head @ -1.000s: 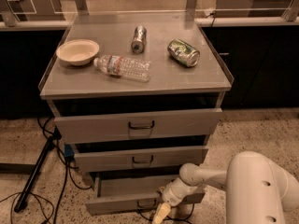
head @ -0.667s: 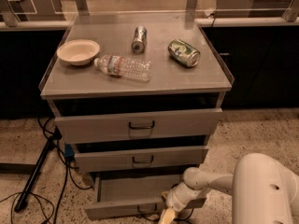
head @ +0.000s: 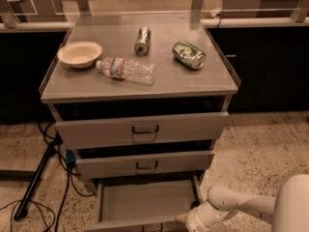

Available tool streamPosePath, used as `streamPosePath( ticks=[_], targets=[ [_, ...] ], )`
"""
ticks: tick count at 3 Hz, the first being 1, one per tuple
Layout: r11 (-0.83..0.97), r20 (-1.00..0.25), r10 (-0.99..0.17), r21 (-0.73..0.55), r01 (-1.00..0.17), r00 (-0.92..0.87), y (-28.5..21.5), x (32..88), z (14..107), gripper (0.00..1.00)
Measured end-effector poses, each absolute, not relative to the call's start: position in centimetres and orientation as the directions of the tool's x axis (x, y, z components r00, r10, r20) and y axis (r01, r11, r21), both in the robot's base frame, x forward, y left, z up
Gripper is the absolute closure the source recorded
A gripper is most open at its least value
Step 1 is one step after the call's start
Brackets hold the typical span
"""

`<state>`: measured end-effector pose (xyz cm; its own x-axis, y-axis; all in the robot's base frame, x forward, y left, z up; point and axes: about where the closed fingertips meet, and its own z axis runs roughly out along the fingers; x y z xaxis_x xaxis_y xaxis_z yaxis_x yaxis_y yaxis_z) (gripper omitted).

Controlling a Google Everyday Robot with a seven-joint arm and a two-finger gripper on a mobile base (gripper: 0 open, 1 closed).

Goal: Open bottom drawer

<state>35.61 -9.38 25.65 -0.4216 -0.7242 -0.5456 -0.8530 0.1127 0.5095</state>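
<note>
The bottom drawer (head: 145, 202) of the grey cabinet stands pulled out, its plain grey tray showing bare; its front runs along the frame's lower edge and the handle is cut off from view. My gripper (head: 186, 221) sits at the drawer's front right corner, at the end of the white arm (head: 241, 207) coming in from the lower right. Most of the gripper lies below the frame edge.
Above are the middle drawer (head: 145, 164) and the top drawer (head: 142, 129), both slightly out. On the cabinet top lie a bowl (head: 79, 53), a plastic bottle (head: 126, 70), a silver can (head: 142, 40) and a green can (head: 189, 54). Cables and a black stand leg (head: 36, 180) cross the floor at left.
The bottom drawer has slid further out towards the camera, exposing more of its tray. My gripper and arm moved up and back with the drawer front.
</note>
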Motion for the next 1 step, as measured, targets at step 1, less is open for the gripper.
streamPosePath(
  ticks=[1],
  targets=[
    [0.118,-0.543,-0.723,0.512,-0.851,-0.427,-9.46,35.45,25.41,0.00]
  ],
)
